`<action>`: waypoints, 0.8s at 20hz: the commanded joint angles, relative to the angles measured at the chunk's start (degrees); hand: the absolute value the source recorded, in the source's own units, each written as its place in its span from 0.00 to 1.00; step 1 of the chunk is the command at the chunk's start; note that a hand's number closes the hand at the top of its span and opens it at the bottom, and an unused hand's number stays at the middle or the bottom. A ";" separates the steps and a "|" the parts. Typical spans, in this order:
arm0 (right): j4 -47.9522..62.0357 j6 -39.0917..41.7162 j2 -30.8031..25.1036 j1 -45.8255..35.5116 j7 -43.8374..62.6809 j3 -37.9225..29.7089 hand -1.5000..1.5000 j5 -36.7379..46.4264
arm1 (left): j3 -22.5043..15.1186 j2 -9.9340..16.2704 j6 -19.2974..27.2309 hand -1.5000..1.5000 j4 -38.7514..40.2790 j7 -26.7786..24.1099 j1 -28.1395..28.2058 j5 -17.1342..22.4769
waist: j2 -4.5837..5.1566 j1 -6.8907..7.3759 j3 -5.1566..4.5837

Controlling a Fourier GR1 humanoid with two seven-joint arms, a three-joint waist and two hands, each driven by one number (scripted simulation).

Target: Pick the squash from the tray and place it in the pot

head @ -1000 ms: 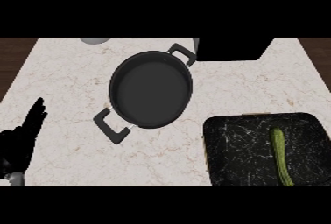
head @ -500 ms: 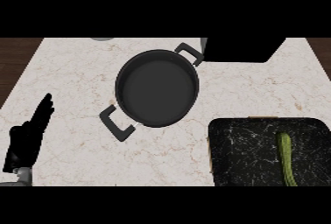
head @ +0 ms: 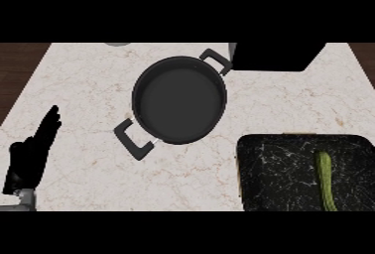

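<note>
A long, thin green squash point(head: 324, 180) lies lengthwise on the right side of a black marbled tray point(head: 278, 173) at the lower right of the counter. A dark pot point(head: 178, 99) with two black handles stands in the middle, nothing inside it. My left hand point(head: 31, 156) rests at the lower left edge, fingers straight and pointing up, holding nothing and far from the pot and the tray. My right hand does not show.
A black box-shaped object point(head: 277, 55) stands at the back right, close to the pot's far handle. A grey round object point(head: 117, 44) peeks in at the back edge. Dark wood floor shows beyond the counter's left corner.
The whole view has shifted a little: pot, tray and squash sit slightly more to the right in the picture. The left hand stays open at the left edge, a bit higher.
</note>
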 commanded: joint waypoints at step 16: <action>18.56 17.32 13.21 -19.98 8.25 4.55 0.00 8.24 | 3.64 -2.31 -2.33 0.50 -2.47 2.97 0.17 -2.83 | -0.34 -1.43 0.06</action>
